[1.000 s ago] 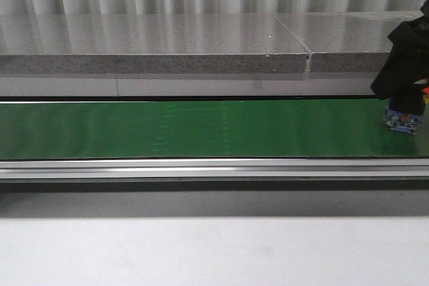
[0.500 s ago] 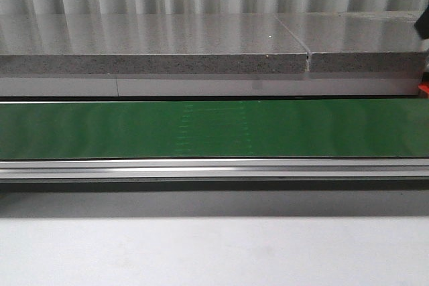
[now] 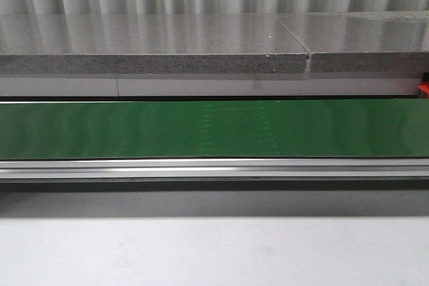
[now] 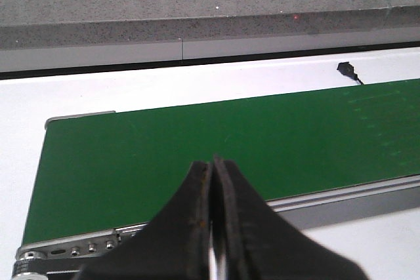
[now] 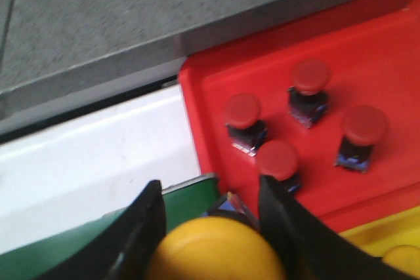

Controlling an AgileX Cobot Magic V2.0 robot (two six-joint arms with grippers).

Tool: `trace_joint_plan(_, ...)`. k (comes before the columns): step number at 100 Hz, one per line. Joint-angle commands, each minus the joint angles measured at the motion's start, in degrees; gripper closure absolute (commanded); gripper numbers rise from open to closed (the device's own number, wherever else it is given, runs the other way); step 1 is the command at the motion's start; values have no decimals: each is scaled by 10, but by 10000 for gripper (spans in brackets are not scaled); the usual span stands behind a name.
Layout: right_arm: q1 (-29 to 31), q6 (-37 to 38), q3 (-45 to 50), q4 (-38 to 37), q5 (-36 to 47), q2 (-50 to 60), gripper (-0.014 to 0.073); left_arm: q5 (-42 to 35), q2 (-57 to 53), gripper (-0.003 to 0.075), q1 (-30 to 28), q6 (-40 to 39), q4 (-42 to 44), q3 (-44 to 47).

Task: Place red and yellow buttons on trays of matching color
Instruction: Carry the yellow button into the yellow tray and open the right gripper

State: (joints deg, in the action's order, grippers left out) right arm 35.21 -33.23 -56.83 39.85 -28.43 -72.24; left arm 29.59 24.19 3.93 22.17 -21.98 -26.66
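The right gripper (image 5: 210, 227) is clasping a yellow button (image 5: 216, 250) between its fingers, carrying it over the red tray (image 5: 394, 50), presumably toward the yellow tray (image 5: 367, 237) just beside; the left gripper (image 4: 213, 181) is waiting pressed together, holding nothing, above the green belt (image 4: 197, 149).

Front view: neither arm in frame; red tray (image 3: 424, 89) only a sliver at right edge, rest cut off; green belt (image 3: 214, 128) runs out of frame both sides

R wrist: whole pic motion-blurred. Yellow button (image 5: 216, 248) between right gripper (image 5: 213, 227) fingers, lower part cut by frame edge, body mostly hidden under its cap. Yellow tray (image 5: 377, 244) just a corner, w/ prob another yellow button (image 5: 403, 260) clipped at the edge. Red tray's far side out of frame

L wrist: left gripper (image 4: 211, 221) base cut off; belt's far end runs out of frame; small dark thing (image 4: 346, 69) on the white surface too small to ID
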Motion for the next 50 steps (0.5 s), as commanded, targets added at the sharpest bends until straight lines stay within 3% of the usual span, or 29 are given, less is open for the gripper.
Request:
trace_joint_plan(1, 26, 13, -15, 14, 62, 14, 475, -38, 3, 741, 5, -1, -13, -16)
trace_joint_plan(50, 161, 40, -12, 13, 81, -29, 475, -38, 3, 741, 5, -1, -13, -16)
